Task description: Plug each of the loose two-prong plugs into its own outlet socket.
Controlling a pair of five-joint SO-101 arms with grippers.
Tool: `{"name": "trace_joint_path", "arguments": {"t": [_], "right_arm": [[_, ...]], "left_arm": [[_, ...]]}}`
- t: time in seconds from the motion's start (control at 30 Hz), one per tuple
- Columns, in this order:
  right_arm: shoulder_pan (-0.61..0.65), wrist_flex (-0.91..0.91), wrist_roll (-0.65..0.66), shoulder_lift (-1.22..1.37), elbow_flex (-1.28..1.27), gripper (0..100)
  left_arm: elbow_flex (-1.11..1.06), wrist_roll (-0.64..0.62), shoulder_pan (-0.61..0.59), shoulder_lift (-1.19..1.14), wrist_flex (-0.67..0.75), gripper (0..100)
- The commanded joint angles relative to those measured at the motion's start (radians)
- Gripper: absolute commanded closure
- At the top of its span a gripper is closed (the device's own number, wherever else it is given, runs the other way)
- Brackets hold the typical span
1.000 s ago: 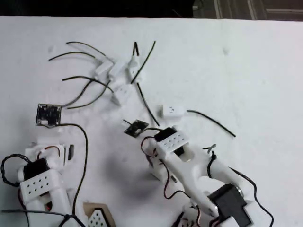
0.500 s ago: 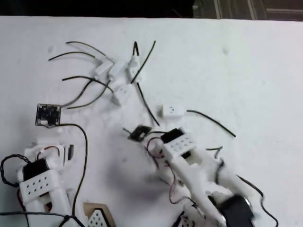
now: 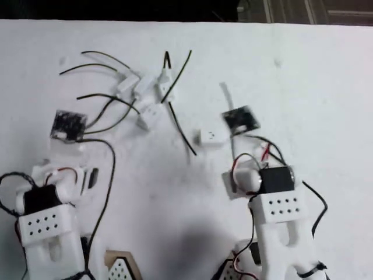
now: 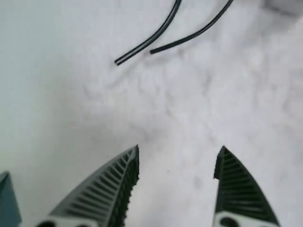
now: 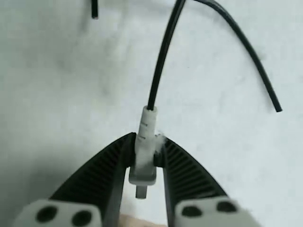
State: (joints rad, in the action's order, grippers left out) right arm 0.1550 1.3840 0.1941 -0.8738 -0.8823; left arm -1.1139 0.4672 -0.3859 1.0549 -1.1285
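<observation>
The right gripper point(image 5: 147, 138) is clamping its jaws on the white plug point(image 5: 143, 158), the cord point(image 5: 163, 56) trailing ahead and the prong end seemingly pointing back toward the wrist. The left gripper point(image 4: 179, 150) is holding its jaws wide apart, gripping nothing. Pushing toward the outlet socket point(image 3: 211, 136) just beside the right jaws is risking cord-first contact and a slip.

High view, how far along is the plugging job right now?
Done: nothing visibly; the white outlet socket lies with no plug in it. In hand: the right gripper is shut on a white plug with a black cord, near that socket. Left: seating it, then the tangle of plugs and cords beyond; the left gripper hangs open over the table.
</observation>
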Motion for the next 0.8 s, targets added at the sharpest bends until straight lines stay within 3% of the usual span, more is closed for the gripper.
{"name": "trace_joint_path", "arguments": {"t": [0.0,0.23,0.4,0.53,0.77], "right_arm": [[-0.077,-0.064,-0.101,-0.024,0.041,98.1],[-0.219,-0.223,-0.293,-0.022,0.017,98.1],[-0.280,-0.352,-0.330,-0.022,-0.087,98.1],[-0.358,-0.412,-0.331,-0.024,-0.132,98.1],[-0.455,-0.446,-0.330,-0.022,-0.138,98.1]], "left_arm": [[0.147,-0.041,0.127,0.012,-0.083,74],[0.342,-0.061,0.456,-0.039,-0.192,74],[0.545,-0.055,0.579,-0.381,-0.213,72],[0.718,-0.028,0.661,-0.656,-0.178,66],[0.873,0.092,0.785,-0.885,-0.006,66]]}}
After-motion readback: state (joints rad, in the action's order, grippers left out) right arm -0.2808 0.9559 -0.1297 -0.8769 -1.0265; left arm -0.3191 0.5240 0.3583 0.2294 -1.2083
